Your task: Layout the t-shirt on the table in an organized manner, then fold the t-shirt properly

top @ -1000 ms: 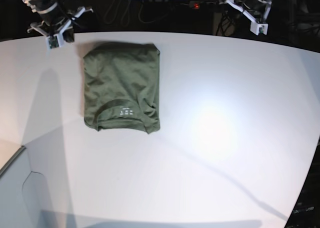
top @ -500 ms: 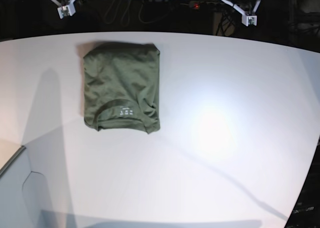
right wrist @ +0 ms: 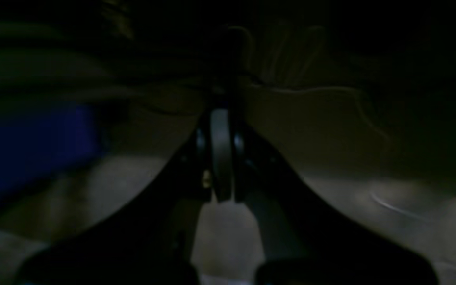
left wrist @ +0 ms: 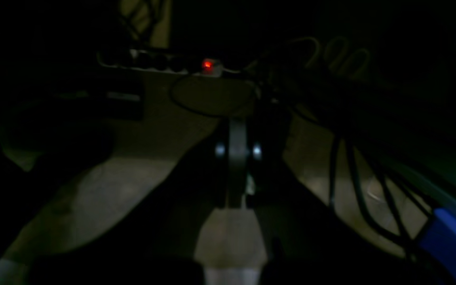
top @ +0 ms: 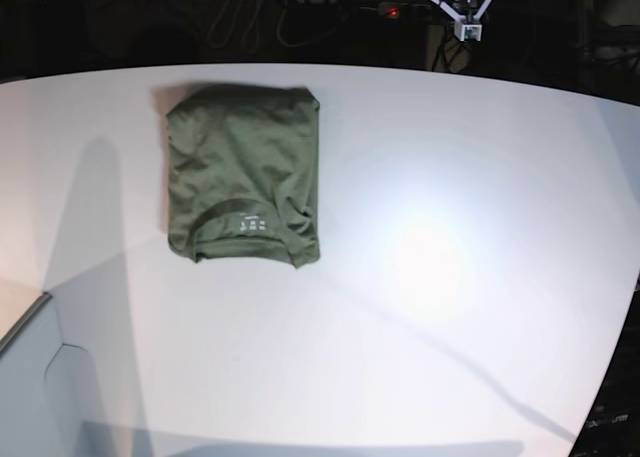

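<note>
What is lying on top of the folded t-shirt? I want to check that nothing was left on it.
Nothing rests on the t-shirt; only its own neck label text faces up. It lies folded on the white table. Anything between its layers or beneath it is covered.

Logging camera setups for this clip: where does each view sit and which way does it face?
Base: high, looking down on the glossy white table and folded olive-green cotton t-shirt; left pincer at top edge.
Left wrist: over the shut left pincer, facing dark floor, cables, a red-lit power strip.
Right wrist: over the shut right pincer, facing dim floor.
Base and left wrist share the strip.
</note>
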`<action>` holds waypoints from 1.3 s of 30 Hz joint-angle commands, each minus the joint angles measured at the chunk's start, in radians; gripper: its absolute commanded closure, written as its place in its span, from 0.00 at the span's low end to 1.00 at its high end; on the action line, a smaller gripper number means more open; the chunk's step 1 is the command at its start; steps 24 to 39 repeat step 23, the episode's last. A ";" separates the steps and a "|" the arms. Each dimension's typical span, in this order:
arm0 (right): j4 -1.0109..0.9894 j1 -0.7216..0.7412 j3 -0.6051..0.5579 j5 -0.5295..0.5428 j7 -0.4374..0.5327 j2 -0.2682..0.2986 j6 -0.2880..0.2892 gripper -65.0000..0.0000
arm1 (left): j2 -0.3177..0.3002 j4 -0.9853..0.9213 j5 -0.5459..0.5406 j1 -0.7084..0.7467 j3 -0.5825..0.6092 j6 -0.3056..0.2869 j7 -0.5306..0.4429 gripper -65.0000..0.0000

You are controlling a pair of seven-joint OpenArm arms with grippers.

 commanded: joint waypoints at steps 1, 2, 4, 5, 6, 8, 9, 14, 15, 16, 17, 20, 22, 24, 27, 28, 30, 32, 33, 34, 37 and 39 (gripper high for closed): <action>-0.050 0.002 -0.037 0.004 0.048 0.024 -0.070 1.00 | -0.007 -0.024 -0.003 -0.005 0.000 -0.001 -0.007 1.00; -0.116 0.023 -0.086 0.004 0.092 0.038 -0.149 1.00 | -0.007 -0.046 -0.001 -0.016 0.000 0.004 -0.007 1.00; -0.237 0.071 -0.162 0.004 0.166 0.062 -0.286 1.00 | -0.007 -0.070 -0.001 -0.029 0.000 0.007 -0.007 1.00; -0.297 0.097 -0.198 0.004 0.196 0.068 -0.346 1.00 | -0.007 -0.077 -0.001 -0.032 0.000 0.008 -0.007 1.00; -0.356 0.125 -0.233 0.004 0.222 0.073 -0.406 1.00 | -0.007 -0.077 -0.001 -0.032 0.000 0.008 -0.006 1.00; -0.455 0.178 -0.273 0.004 0.247 0.073 -0.507 1.00 | -0.005 -0.078 -0.001 -0.032 0.000 0.010 -0.003 1.00; -0.500 0.204 -0.290 0.004 0.253 0.070 -0.568 1.00 | -0.004 -0.080 -0.001 -0.032 0.000 0.010 -0.001 1.00; -0.581 0.257 -0.343 0.005 0.252 0.042 -0.860 1.00 | -0.002 -0.081 -0.001 -0.032 0.000 0.010 -0.001 1.00; -0.581 0.257 -0.357 0.005 0.252 0.036 -0.870 1.00 | -0.002 -0.081 -0.001 -0.032 0.000 0.010 -0.001 1.00; -0.583 0.257 -0.370 0.005 0.252 0.034 -0.870 1.00 | -0.002 -0.083 -0.001 -0.032 0.000 0.010 0.000 1.00; -0.583 0.255 -0.380 0.005 0.252 0.033 -0.870 1.00 | -0.004 -0.089 -0.001 -0.032 0.000 0.010 0.000 1.00; -0.583 0.254 -0.402 0.005 0.252 0.021 -0.870 1.00 | -0.007 -0.147 0.023 -0.054 0.038 0.010 0.000 1.00; -0.583 0.252 -0.402 0.005 0.252 0.013 -0.870 1.00 | -0.007 -0.193 0.031 -0.071 0.073 0.010 0.000 1.00; -0.584 0.252 -0.402 0.005 0.252 0.007 -0.870 1.00 | -0.007 -0.204 0.029 -0.074 0.078 0.010 0.000 1.00; -0.584 0.252 -0.402 0.005 0.252 0.007 -0.870 1.00 | -0.007 -0.204 0.029 -0.074 0.078 0.010 0.000 1.00; -0.584 0.252 -0.402 0.005 0.252 0.007 -0.870 1.00 | -0.007 -0.204 0.029 -0.074 0.078 0.010 0.000 1.00; -0.584 0.252 -0.402 0.005 0.252 0.007 -0.870 1.00 | -0.007 -0.204 0.029 -0.074 0.078 0.010 0.000 1.00; -0.584 0.252 -0.402 0.005 0.252 0.007 -0.870 1.00 | -0.007 -0.204 0.029 -0.074 0.078 0.010 0.000 1.00; -0.584 0.252 -0.402 0.005 0.252 0.007 -0.870 1.00 | -0.007 -0.204 0.029 -0.074 0.078 0.010 0.000 1.00; -0.584 0.252 -0.402 0.005 0.252 0.007 -0.870 1.00 | -0.007 -0.204 0.029 -0.074 0.078 0.010 0.000 1.00; -0.584 0.252 -0.402 0.005 0.252 0.007 -0.870 1.00 | -0.007 -0.204 0.029 -0.074 0.078 0.010 0.000 1.00; -0.584 0.252 -0.402 0.005 0.252 0.007 -0.870 1.00 | -0.007 -0.204 0.029 -0.074 0.078 0.010 0.000 1.00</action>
